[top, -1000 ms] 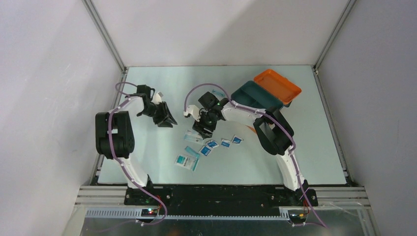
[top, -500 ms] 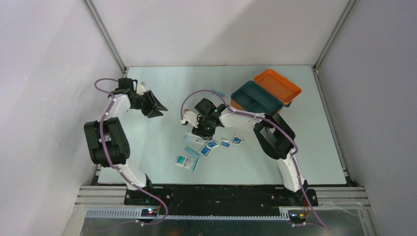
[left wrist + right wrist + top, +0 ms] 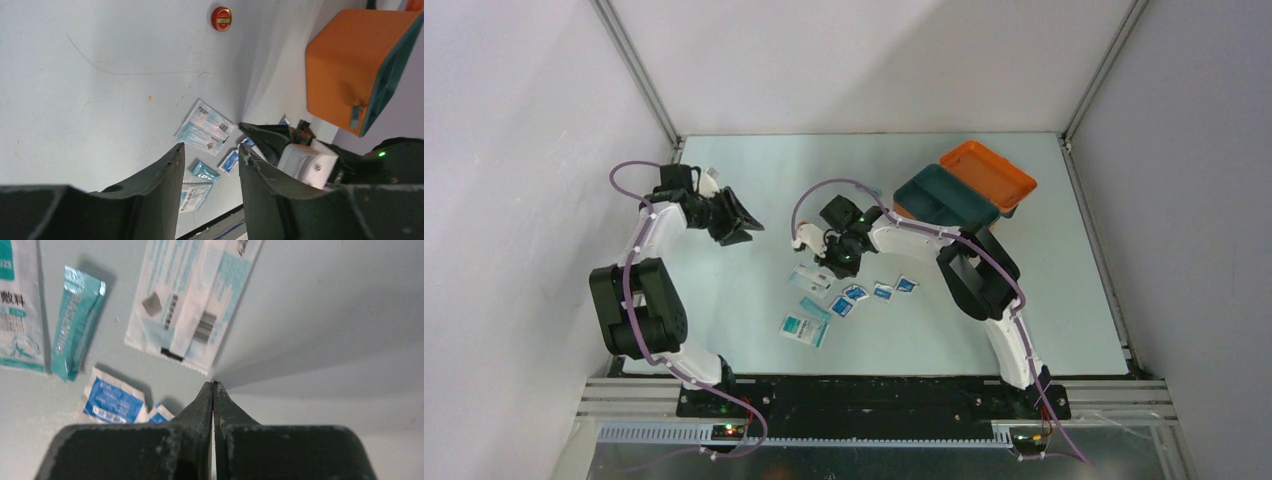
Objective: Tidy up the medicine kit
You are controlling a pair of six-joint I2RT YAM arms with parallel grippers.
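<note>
The medicine kit (image 3: pixel 969 187) stands open at the back right: an orange case with a dark teal divided tray (image 3: pixel 939 196) and its lid (image 3: pixel 990 172) folded back. In the left wrist view the kit's orange front (image 3: pixel 345 65) shows at the top right. My right gripper (image 3: pixel 838 262) is low over the table, shut, with its tips (image 3: pixel 213 384) touching the near corner of a white and teal packet (image 3: pixel 192 305). Whether that corner is pinched does not show. My left gripper (image 3: pixel 736 220) hovers at the back left, open and empty (image 3: pixel 211 151).
Loose on the table in front of the right gripper are a teal stick sachet (image 3: pixel 79 320), small blue-white sachets (image 3: pixel 882 291) and a larger packet (image 3: pixel 803 330). A small red round tin (image 3: pixel 221 18) lies farther off. Frame posts and walls close in the table.
The right gripper has closed from wide open and settled at the packet's corner. The left arm has swung back towards the left wall, and its jaws have opened a little wider.
</note>
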